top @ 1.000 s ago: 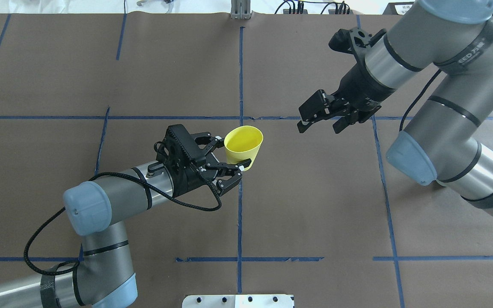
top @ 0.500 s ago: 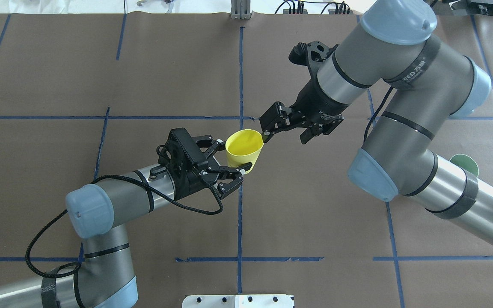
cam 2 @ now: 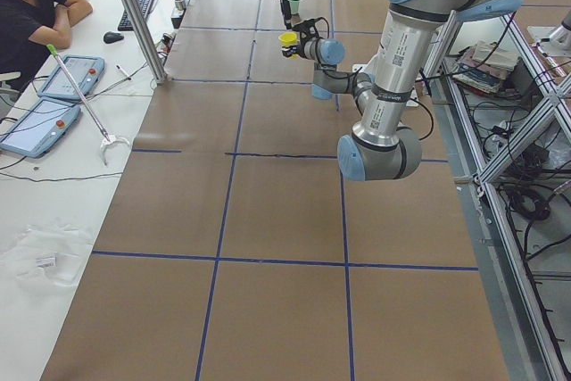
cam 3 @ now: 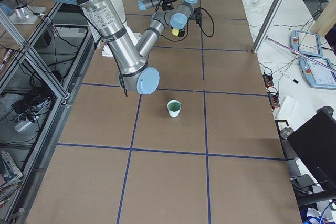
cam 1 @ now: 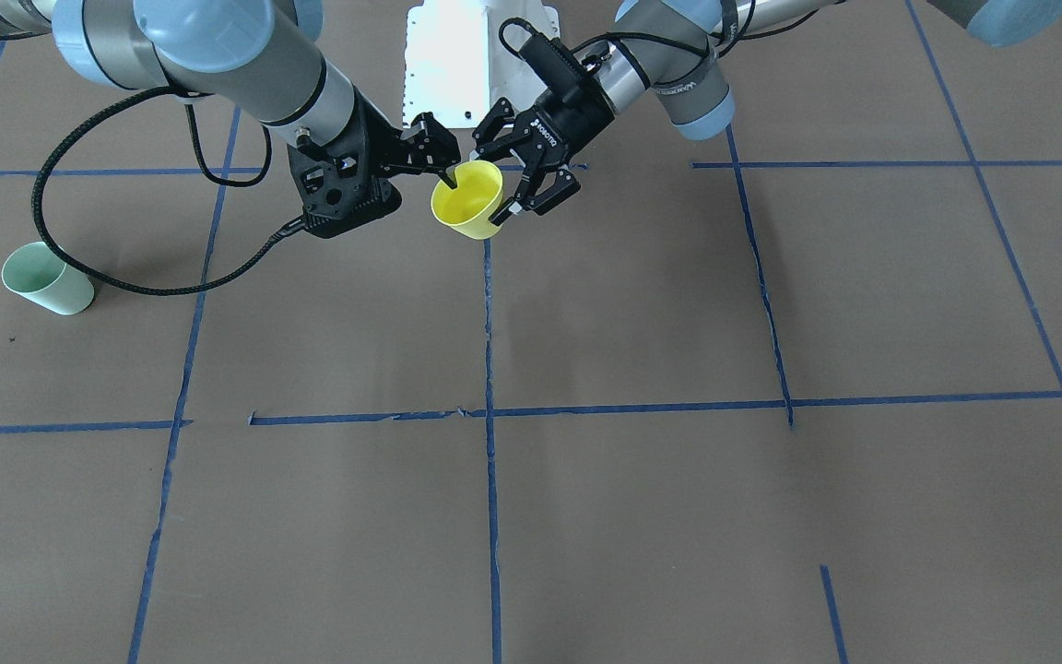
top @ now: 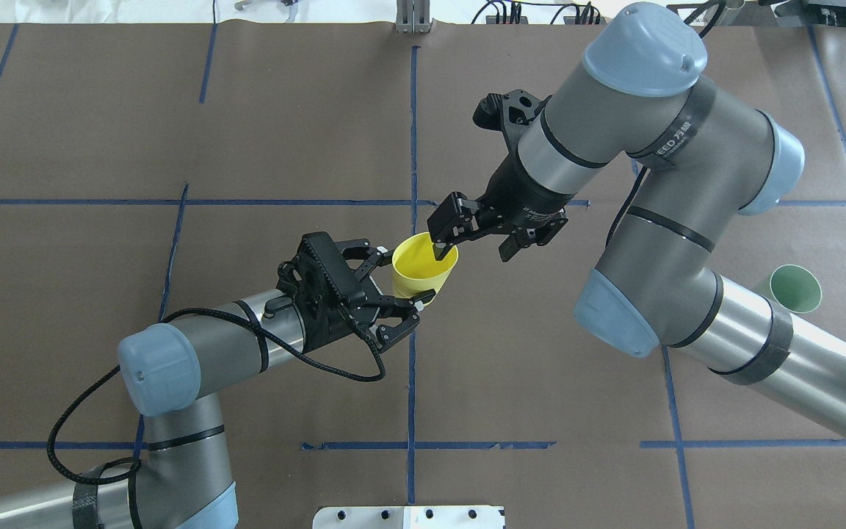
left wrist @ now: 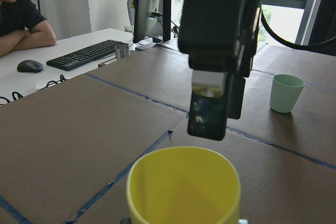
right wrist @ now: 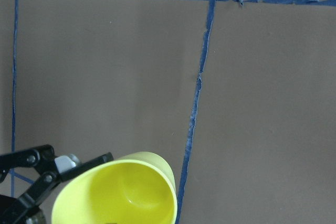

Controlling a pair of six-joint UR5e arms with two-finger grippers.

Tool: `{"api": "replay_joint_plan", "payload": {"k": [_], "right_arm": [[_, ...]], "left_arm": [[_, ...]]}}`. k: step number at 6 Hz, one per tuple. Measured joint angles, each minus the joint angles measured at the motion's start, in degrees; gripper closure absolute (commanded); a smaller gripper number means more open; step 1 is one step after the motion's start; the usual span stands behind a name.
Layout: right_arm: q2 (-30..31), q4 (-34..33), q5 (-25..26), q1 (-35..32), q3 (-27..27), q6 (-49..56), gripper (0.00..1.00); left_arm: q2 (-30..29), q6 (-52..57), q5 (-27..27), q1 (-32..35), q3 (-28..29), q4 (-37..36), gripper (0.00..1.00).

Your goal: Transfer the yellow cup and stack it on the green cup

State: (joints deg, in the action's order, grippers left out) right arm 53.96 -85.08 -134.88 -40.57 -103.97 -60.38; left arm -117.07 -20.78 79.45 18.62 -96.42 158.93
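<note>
The yellow cup hangs upright in the air over the table's middle, held by its sides in my shut left gripper. It also shows in the front-facing view and the left wrist view. My right gripper is open at the cup's rim. One of its fingers dips into the cup's mouth and the other stays outside, to the right of the cup. The green cup stands upright on the table far to the right, partly behind my right arm; it also shows in the front-facing view.
Blue tape lines cross the brown table cover. A white base plate sits at the near edge. An operator sits at a side desk with tablets and a keyboard beyond the table's far edge.
My right arm has swung left from the table's right side to the yellow cup, and one of its fingers now reaches into the cup's mouth. My left gripper has kept hold of the cup, shifting slightly.
</note>
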Motion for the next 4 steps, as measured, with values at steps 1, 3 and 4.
{"api": "replay_joint_plan", "payload": {"k": [1,3,4], "right_arm": [[-0.3,0.0,0.0,0.4,0.6,0.0,0.20],[-0.4,0.0,0.1,0.7,1.4,0.0,0.45],[-0.4,0.0,0.1,0.8,1.5,0.0,0.53]], "left_arm": [[0.0,0.3,0.0,-0.4,0.0,0.0,0.57],[-0.1,0.4,-0.1,-0.8,0.0,0.0,0.49],[-0.1,0.4,0.0,-0.8,0.0,0.0,0.48]]}}
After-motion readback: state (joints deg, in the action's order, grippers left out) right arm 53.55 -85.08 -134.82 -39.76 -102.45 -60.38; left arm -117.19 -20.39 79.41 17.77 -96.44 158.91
